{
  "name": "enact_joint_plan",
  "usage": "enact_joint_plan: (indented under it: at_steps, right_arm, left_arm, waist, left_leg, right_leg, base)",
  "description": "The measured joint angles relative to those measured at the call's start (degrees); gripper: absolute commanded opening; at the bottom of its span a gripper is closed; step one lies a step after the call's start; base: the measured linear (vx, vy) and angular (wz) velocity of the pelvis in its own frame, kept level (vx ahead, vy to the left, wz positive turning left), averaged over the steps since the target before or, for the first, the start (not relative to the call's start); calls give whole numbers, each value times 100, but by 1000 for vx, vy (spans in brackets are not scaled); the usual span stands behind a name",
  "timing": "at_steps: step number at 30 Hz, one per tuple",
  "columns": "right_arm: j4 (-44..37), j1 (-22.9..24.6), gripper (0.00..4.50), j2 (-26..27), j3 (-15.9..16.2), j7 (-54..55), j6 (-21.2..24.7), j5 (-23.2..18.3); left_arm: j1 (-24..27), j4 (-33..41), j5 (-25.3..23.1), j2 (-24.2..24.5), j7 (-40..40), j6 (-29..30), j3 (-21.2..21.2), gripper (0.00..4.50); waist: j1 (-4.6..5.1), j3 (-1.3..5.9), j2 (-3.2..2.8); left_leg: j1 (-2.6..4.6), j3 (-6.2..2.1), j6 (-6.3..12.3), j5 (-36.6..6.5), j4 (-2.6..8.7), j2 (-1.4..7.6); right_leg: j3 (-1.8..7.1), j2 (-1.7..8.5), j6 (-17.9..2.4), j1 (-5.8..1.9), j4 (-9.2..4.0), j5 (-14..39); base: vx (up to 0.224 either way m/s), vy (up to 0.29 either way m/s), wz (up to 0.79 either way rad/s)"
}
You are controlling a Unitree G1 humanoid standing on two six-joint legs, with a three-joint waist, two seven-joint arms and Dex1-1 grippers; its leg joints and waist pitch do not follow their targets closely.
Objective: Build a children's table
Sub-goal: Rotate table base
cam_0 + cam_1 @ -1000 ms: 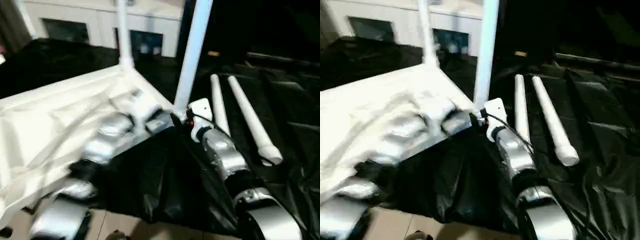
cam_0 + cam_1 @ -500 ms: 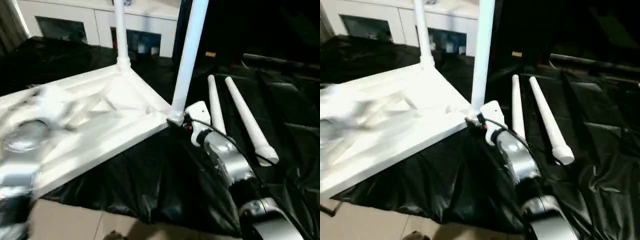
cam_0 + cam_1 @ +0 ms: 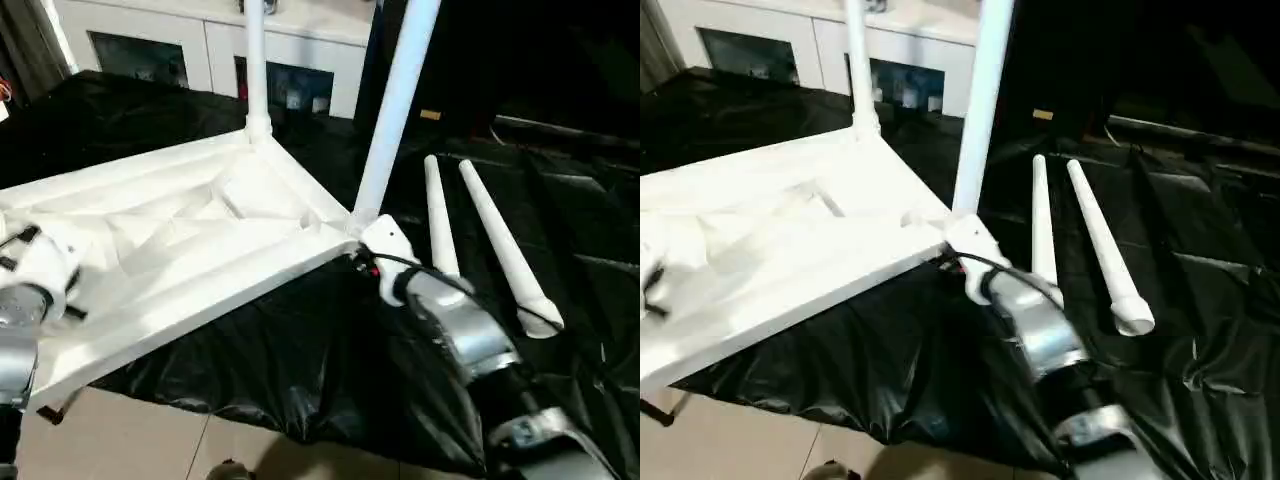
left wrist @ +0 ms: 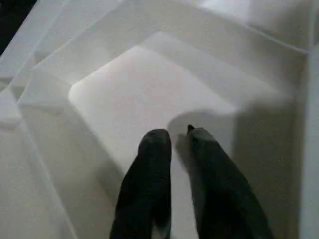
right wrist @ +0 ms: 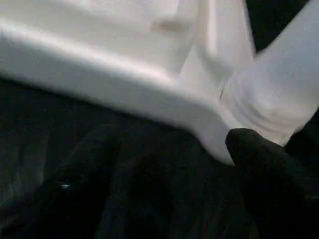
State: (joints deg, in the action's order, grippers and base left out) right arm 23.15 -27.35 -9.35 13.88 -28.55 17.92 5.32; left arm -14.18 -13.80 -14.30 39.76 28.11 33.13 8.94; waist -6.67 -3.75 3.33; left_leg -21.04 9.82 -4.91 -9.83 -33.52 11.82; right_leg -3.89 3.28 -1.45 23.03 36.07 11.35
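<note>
The children's table top [image 3: 200,240] lies upside down on a black sheet, ribbed underside up. Two white legs stand upright in its far corner sockets, one at the back [image 3: 256,60] and one at the right corner [image 3: 400,100]. Two loose legs [image 3: 437,215] [image 3: 500,245] lie side by side on the sheet to the right. My left gripper [image 4: 179,139] hovers over the underside near the table's left end, its fingers almost together with nothing between them. My right gripper [image 5: 172,164] is open, its fingers [image 5: 259,164] spread on either side of the right corner at the foot of the upright leg.
A white cabinet with glass doors [image 3: 200,40] stands behind the table. The black sheet [image 3: 330,370] covers the ground under and right of the table. Bare tan floor [image 3: 130,440] shows at the front left.
My left arm has swung away from the table's right corner, across the underside to its left end. My right arm has stayed at the corner. The camera has shifted a little.
</note>
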Motion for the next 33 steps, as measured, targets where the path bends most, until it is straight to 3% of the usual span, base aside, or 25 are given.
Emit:
enact_joint_plan:
  at_steps: [5,7,12,23,29,33]
  right_arm:
    - [98,50,305,154,51,132,210,9]
    - [508,-170,282,342,16,333,171,1]
    - [1372,-705,252,661,-145,645,-192,-47]
    - [2631,-1322,162,809,-329,819,-685,-65]
    - [2960,-1557,94,810,-436,863,-891,-52]
    - [3039,-1592,74,835,-448,855,-1050,-53]
  left_arm:
    - [2,127,212,68,434,159,-115,8]
    - [19,311,412,107,821,321,-240,2]
    - [165,924,880,313,1783,551,-536,0]
    - [531,2110,1841,673,3356,652,-1049,0]
    - [199,2136,2000,111,3505,637,-1608,0]
    - [-344,1458,1804,-366,3315,258,-1908,0]
  waist:
    - [21,-1,-2]
    - [26,-2,-4]
    - [17,-4,-6]
    - [43,-3,10]
    - [50,-6,22]
    - [53,-9,18]
  left_leg:
    - [0,1,0,0,-4,-1]
    - [1,2,0,0,-4,-1]
    - [2,2,0,0,-1,-1]
    - [1,4,-2,1,-2,-1]
    - [2,5,-7,4,-3,0]
    - [3,5,-8,5,-4,0]
  right_leg:
    - [4,0,0,1,0,1]
    - [5,1,-1,2,0,0]
    - [4,1,-2,3,1,0]
    - [5,1,-3,4,5,1]
    - [5,1,-5,4,13,-2]
    - [5,0,-4,4,15,-8]
  base:
    - [0,0,0]
    - [0,0,0]
    - [0,0,0]
    - [0,0,0]
    - [0,0,0]
    - [0,0,0]
